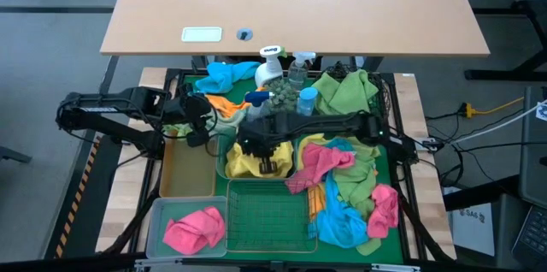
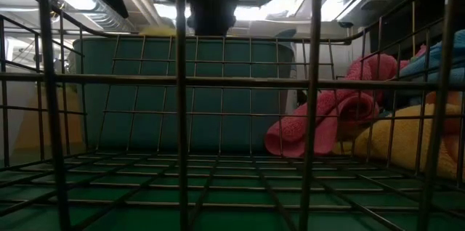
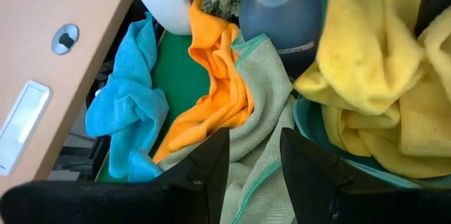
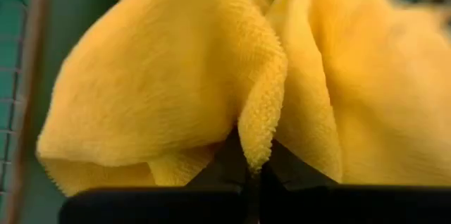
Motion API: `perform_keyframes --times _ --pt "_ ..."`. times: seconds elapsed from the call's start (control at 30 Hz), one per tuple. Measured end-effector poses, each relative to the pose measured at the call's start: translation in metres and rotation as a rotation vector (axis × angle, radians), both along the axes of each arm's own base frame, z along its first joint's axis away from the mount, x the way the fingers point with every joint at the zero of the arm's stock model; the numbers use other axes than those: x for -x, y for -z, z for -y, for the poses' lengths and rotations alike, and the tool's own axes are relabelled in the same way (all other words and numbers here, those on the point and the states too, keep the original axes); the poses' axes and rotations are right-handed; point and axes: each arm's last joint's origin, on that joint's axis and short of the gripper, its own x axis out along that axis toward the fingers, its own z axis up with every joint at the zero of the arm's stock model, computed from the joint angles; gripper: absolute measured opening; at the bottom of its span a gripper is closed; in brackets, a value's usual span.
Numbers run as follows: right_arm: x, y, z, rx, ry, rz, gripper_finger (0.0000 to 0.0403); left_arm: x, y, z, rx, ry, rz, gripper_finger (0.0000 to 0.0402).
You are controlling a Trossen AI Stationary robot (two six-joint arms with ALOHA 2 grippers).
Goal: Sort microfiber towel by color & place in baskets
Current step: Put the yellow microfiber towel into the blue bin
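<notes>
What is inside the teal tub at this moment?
The teal tub holds yellow towel, heaped to its rim. The right gripper is above it, fingers shut on a yellow fold. The towel covers the tub's floor, so anything beneath is hidden.

A yellow towel [image 4: 211,90] is seen pinched in the dark right gripper [image 4: 255,175]. Beside the dark left gripper [image 3: 254,164], an orange towel [image 3: 215,86], a pale green towel [image 3: 264,111] with teal edging and a blue towel [image 3: 127,111] are shown.
</notes>
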Motion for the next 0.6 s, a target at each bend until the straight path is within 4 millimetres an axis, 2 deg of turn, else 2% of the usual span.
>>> perform_keyframes --times 0.2,0.47,0.6 --pt "-0.007 0.023 0.001 0.006 0.006 -0.048 0.0007 0.002 -0.001 0.000 -0.004 0.007 -0.002 0.0121" --pt "-0.011 0.041 0.000 0.007 0.008 -0.064 0.0010 0.002 -0.001 0.000 -0.008 0.010 0.005 0.0121" --pt "-0.010 0.043 0.001 0.008 0.008 -0.087 0.0043 0.002 -0.001 0.000 -0.008 0.011 0.006 0.0121"
